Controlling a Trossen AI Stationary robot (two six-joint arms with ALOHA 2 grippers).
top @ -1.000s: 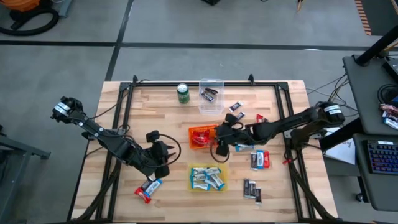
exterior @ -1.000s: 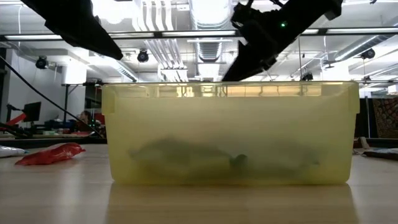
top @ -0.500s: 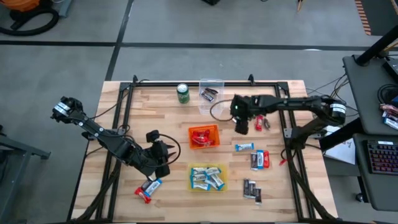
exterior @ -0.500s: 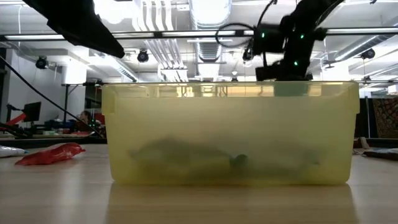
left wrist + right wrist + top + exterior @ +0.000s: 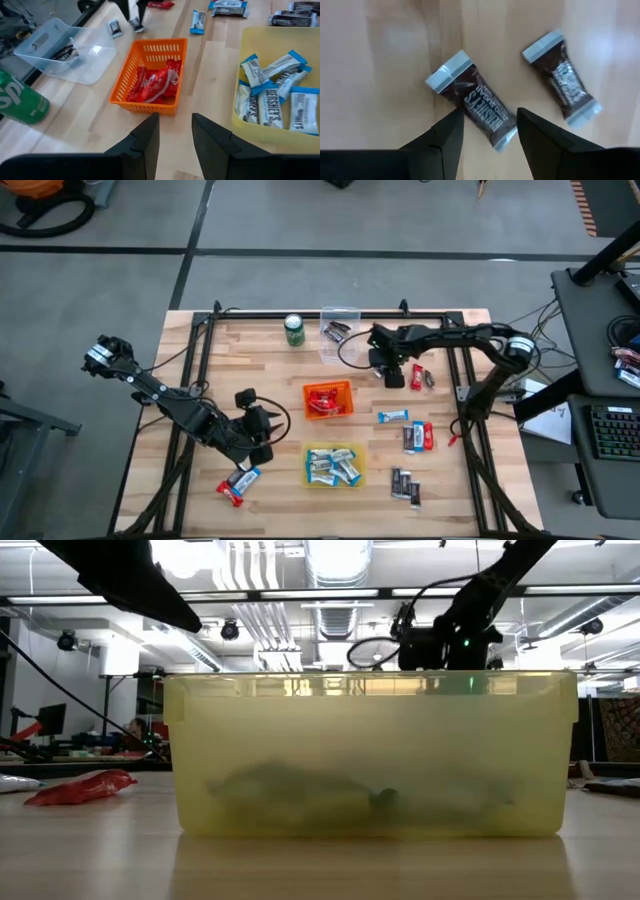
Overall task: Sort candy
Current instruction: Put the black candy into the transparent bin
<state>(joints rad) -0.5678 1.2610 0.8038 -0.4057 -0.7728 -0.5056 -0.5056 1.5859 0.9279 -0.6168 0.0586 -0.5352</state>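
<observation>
Candy lies scattered over the wooden table (image 5: 200,350) in the high view: red bars fill the orange basket (image 5: 328,400) at the middle, blue-and-white bars fill the yellow bin (image 5: 333,466) nearer the front, and dark bars sit in the clear bin (image 5: 339,332) at the back, next to a green can (image 5: 294,330). Loose pieces rest right of the bins, and a red and a blue-and-white bar (image 5: 237,483) lie at the front left. The right gripper (image 5: 392,372) hovers just right of the clear bin. The left gripper (image 5: 258,432) waits at the front left, near the yellow bin.

From table height, the yellow bin's wall fills the middle with dim shapes inside, and a red wrapper (image 5: 80,787) lies at the left.

The left wrist view shows its fingers (image 5: 145,140) spread apart, pointing toward the orange basket and the yellow bin.

The right wrist view looks straight down on two dark brown bars (image 5: 472,106) lying on the wood, with its fingers (image 5: 447,135) parted, holding nothing, above the nearer bar.
</observation>
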